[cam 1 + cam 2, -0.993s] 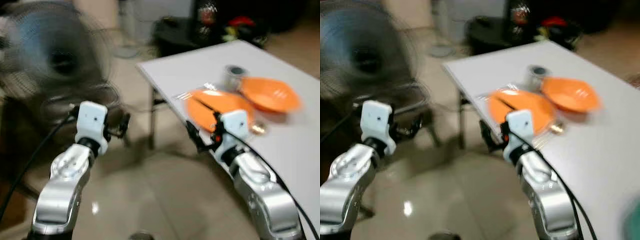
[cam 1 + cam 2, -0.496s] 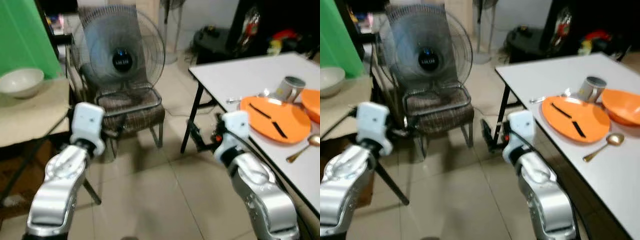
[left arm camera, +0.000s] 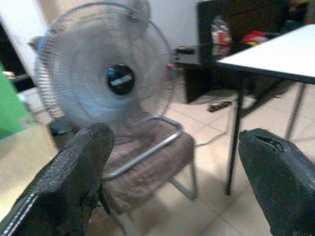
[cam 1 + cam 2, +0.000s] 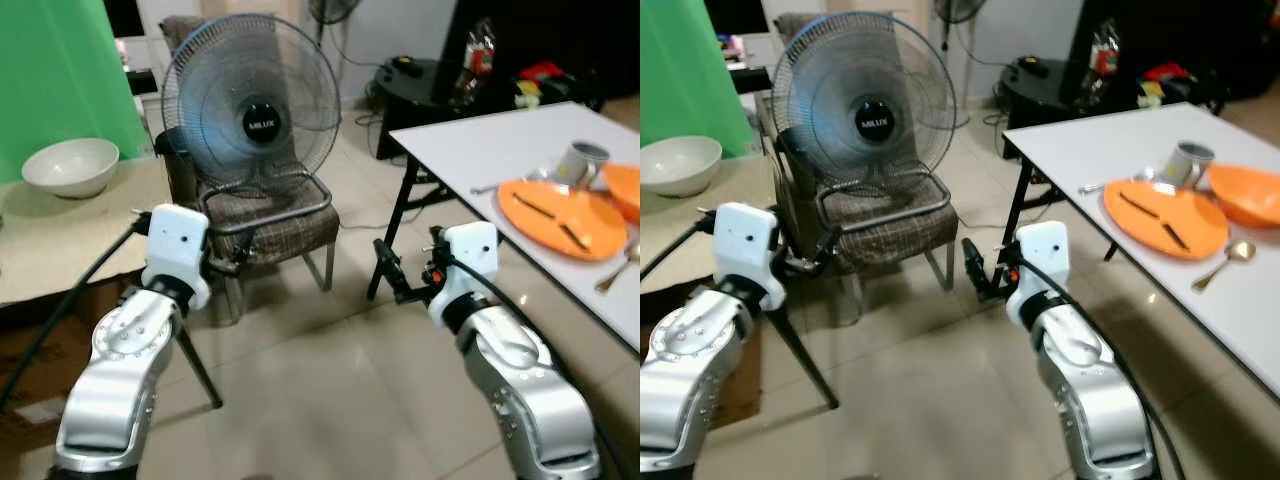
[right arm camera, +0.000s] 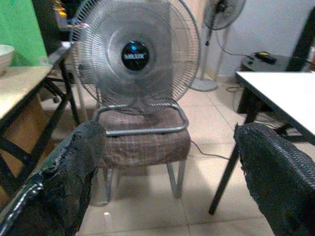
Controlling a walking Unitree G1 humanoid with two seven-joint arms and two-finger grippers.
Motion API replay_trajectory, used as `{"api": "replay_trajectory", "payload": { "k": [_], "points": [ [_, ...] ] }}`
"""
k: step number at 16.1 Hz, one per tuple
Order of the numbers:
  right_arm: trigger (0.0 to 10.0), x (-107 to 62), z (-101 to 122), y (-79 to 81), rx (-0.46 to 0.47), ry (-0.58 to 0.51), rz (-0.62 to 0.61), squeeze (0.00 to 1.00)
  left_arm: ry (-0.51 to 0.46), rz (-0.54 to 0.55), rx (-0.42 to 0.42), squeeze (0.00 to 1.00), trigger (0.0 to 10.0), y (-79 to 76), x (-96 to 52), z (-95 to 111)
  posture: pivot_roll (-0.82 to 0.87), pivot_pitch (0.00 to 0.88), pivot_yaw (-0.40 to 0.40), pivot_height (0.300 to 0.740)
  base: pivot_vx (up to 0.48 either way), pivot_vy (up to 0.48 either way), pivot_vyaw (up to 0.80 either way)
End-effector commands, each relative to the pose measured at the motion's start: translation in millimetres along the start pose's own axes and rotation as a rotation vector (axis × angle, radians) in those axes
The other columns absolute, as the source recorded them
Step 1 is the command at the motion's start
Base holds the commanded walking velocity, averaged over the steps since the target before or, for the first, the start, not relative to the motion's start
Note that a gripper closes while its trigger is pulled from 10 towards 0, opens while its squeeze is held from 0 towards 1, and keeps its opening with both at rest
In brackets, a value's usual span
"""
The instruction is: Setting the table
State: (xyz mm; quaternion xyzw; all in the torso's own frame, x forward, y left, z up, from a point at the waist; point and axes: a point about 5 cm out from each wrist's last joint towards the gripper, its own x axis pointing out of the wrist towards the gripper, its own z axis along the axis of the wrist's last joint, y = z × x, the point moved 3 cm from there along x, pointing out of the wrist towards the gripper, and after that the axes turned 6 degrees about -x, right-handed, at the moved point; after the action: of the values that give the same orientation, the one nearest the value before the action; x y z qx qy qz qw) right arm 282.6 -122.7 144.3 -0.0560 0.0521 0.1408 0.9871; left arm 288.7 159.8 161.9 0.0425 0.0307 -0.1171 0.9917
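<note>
2 grippers, 1 plate

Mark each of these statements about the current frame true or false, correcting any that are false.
1. A fan stands on the chair. True.
2. The orange plate lies on the floor. False: it lies on the white table.
3. Both grippers are open and empty. True: left gripper and right gripper hold nothing.
4. The white bowl sits on the white table. False: it sits on a separate beige surface to the robot's left.
5. A spoon lies beside the orange plate. True.
</note>
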Motion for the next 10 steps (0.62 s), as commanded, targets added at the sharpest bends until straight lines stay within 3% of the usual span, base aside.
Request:
{"api": "replay_trajectory", "payload": {
  "k": [1,9,10],
  "points": [
    [10.0,1.4,2.7,-0.8,0.000,-0.006,-0.002,1.00,0.000,0.008,0.013,0.00,10.0,2.5,-1.0,2.3,0.11,0.000,0.014,0.740,0.000,0.352,0.00],
    [10.0,0.6,1.9,-2.6,-0.002,-0.002,-0.002,1.00,0.002,0.010,0.010,0.00,10.0,3.7,3.1,2.3,0.10,0.000,0.013,0.740,0.000,0.353,0.00],
    [10.0,0.8,2.5,-2.9,-0.002,-0.004,-0.004,1.00,-0.002,0.010,0.008,0.00,10.0,3.7,3.9,3.0,0.10,0.000,0.011,0.740,0.000,0.000,0.00]
  ]
}}
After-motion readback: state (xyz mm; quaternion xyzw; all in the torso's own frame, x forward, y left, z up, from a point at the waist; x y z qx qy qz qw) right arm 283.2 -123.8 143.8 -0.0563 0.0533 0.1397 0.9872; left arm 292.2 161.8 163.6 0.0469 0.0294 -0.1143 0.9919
